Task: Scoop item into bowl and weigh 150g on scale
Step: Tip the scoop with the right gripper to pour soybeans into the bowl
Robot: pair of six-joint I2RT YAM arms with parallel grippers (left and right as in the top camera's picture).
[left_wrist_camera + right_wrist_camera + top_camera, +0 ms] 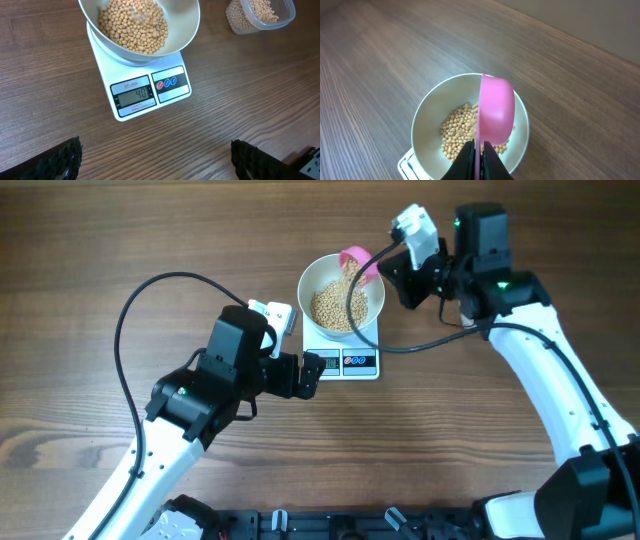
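Since your right gripper is clamped on the pink scoop, tipped sideways over the bowl on the scale, any beans should fall inside. Your left gripper, wide open and empty, hovers near, apparently to view the display.

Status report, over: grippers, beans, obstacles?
Left gripper open, empty. Right gripper shut on scoop, tipped over bowl. Beans in bowl on scale. Cable crosses over bowl.
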